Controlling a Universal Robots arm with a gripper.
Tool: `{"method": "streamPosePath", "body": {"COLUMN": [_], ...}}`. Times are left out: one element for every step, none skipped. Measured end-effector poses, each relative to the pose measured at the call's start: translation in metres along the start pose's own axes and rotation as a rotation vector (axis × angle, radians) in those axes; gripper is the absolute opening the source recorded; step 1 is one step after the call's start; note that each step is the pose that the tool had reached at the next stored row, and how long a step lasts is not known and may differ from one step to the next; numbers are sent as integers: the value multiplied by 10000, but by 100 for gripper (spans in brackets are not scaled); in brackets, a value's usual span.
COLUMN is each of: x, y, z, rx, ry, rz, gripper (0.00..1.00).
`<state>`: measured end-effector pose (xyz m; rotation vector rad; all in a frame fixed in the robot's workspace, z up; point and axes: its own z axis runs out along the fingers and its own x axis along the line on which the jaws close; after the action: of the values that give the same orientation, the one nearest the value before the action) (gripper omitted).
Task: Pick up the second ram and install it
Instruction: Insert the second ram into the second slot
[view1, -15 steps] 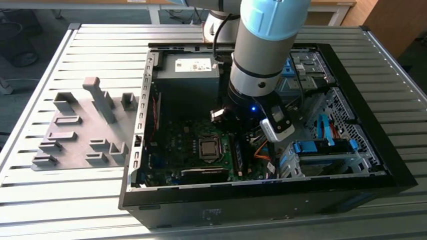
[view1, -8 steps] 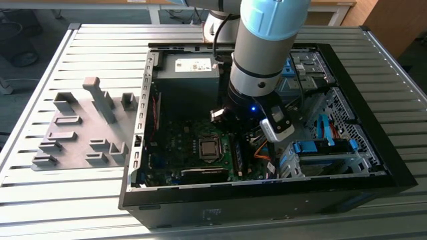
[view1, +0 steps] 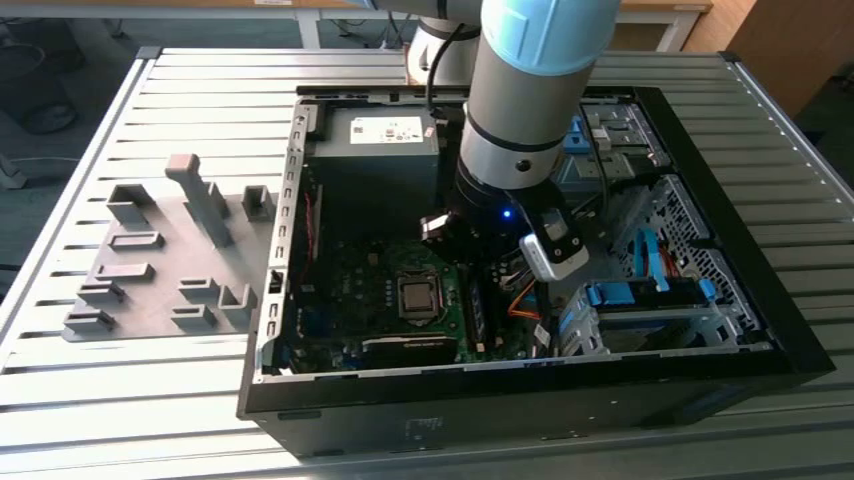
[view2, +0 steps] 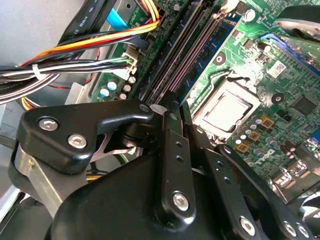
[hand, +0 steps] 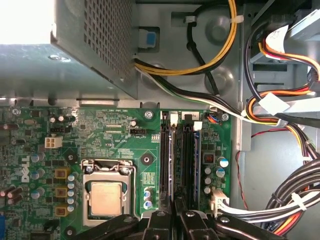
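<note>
The tool (hand: 175, 214), black and hard against the lens in both wrist views, has its fingers (hand: 159, 222) drawn together with only a sliver between them. I judge that sliver holds the middle of the second ram (hand: 172, 160), though the contact itself is hidden under the fingertips.

The second wrist view shows the stick better, as a blue-teal board with small dark chips (view2: 209, 54). It stands on edge among the memory slots (hand: 185, 160), between the cable bundle (hand: 285, 200) and the CPU socket (hand: 107, 195).

The relation that matters is that the stick's long axis runs straight out from the fingertips, parallel to the slots and toward the power supply (hand: 90, 50). So board and slot look aligned lengthwise (whether it is fully seated cannot be told).

In the exterior view the arm (view1: 534, 100) reaches down into the open computer case (view1: 747, 360), which sits on the slatted table (view1: 200, 90). The grey fixture blocks (view1: 147, 270) are well apart at the exterior view's left.
</note>
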<state>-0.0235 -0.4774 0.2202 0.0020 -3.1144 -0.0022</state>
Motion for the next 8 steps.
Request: {"method": "streamPosePath", "body": {"x": [0,0,0,0,-1,-2,-3,-3], "y": [0,0,0,0,1,1,1,1], "z": [0,0,0,0,1,6,10,13], "rx": [-1,0,-1,-1,-7,-11,-16,-18], "ry": [0,0,0,0,1,0,-1,0], "rz": [2,4,12,38,349,379,379,379], "gripper": [14,14,14,14,14,14,14,14]}}
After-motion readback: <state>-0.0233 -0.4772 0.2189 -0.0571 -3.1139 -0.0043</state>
